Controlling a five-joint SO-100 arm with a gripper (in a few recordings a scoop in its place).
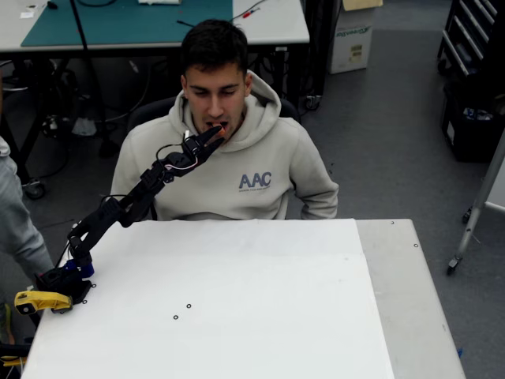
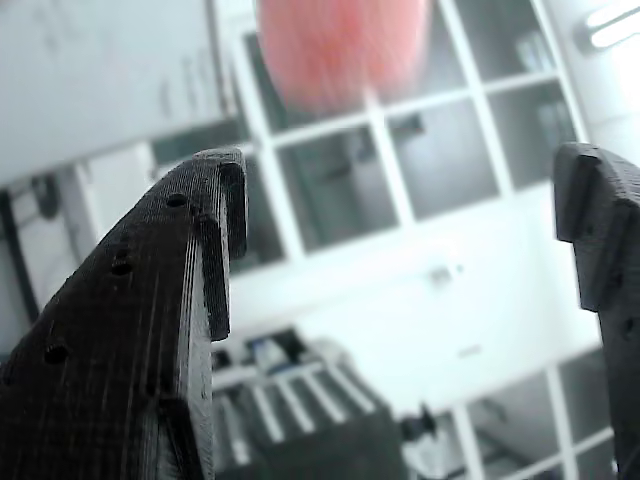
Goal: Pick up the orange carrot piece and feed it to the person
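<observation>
Sitting behind white table (image 1: 237, 316), person in beige hoodie (image 1: 229, 158), upper centre of overhead view. Gripper (image 1: 211, 137) raised at mouth. Wrist view: jaws spread wide, nothing between. Blurred orange-pink blob (image 2: 340, 45) top centre, above jaws; carrot piece or mouth, cannot tell.

Orange carrot piece (image 1: 223, 126): tiny orange bit at the person's open mouth, seen in overhead view; blurred orange-red blob (image 2: 342, 48) in wrist view. Person (image 1: 229, 170): seated behind table, beige "AAC" hoodie, head tilted down.
</observation>
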